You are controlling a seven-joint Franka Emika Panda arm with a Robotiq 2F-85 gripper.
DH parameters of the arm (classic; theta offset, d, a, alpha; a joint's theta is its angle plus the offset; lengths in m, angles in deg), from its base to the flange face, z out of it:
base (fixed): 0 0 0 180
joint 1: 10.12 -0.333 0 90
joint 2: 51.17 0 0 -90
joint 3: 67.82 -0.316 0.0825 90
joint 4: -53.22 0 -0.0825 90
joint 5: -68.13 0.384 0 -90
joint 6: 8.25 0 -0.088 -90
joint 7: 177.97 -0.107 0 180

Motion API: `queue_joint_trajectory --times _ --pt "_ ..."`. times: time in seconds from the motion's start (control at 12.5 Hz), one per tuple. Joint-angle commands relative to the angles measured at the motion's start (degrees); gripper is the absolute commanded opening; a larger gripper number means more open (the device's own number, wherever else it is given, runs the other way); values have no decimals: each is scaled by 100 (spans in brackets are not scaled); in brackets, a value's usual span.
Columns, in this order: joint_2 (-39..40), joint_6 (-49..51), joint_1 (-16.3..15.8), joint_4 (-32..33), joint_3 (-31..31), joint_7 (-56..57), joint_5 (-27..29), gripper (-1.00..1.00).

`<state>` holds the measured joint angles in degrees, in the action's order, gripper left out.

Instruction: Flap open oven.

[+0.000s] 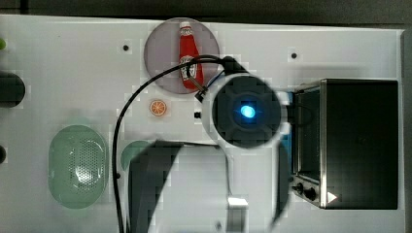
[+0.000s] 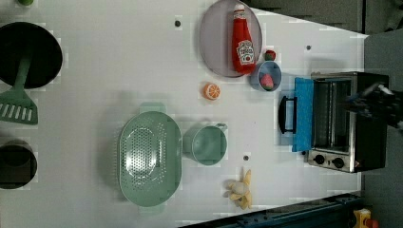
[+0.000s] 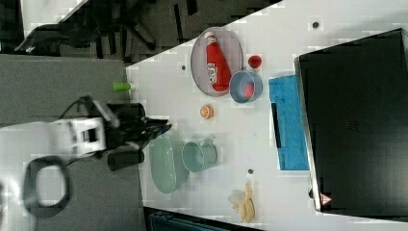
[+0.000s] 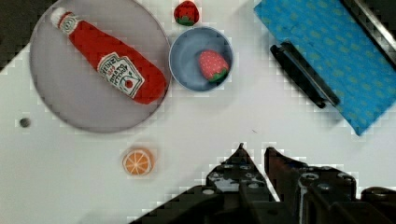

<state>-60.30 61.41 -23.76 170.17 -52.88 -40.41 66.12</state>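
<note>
The oven (image 1: 359,141) stands at the top view's right, black-topped with a silver front frame and two dark knobs (image 2: 328,161). Its bluish door (image 2: 303,114) lies flapped down flat on the white table, bar handle (image 2: 285,114) pointing away from the cavity. The wrist view has the door (image 4: 327,56) and the handle (image 4: 303,74) too. My gripper (image 4: 255,151) hangs above the table, apart from the handle, its fingertips a narrow gap apart with nothing between them. In the top view, the arm's round flange (image 1: 248,111) covers the space in front of the door.
Close to the door are a grey plate (image 4: 70,102) bearing a ketchup bottle (image 4: 112,70), a blue bowl (image 4: 187,60) holding a strawberry, a loose strawberry (image 4: 186,12) and an orange slice (image 4: 138,161). A green colander (image 2: 149,159), green cup (image 2: 206,145) and banana (image 2: 241,190) lie further off.
</note>
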Motion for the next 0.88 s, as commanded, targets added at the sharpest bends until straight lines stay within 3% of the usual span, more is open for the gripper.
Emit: queue_joint_trajectory --times 0.08,0.56,0.88 --pt "-139 620 61 -426 95 -340 122 -65" --pt "-512 1804 69 -929 117 -1196 -70 -65" --pt "-519 1976 85 -952 160 -1212 -88 -65"
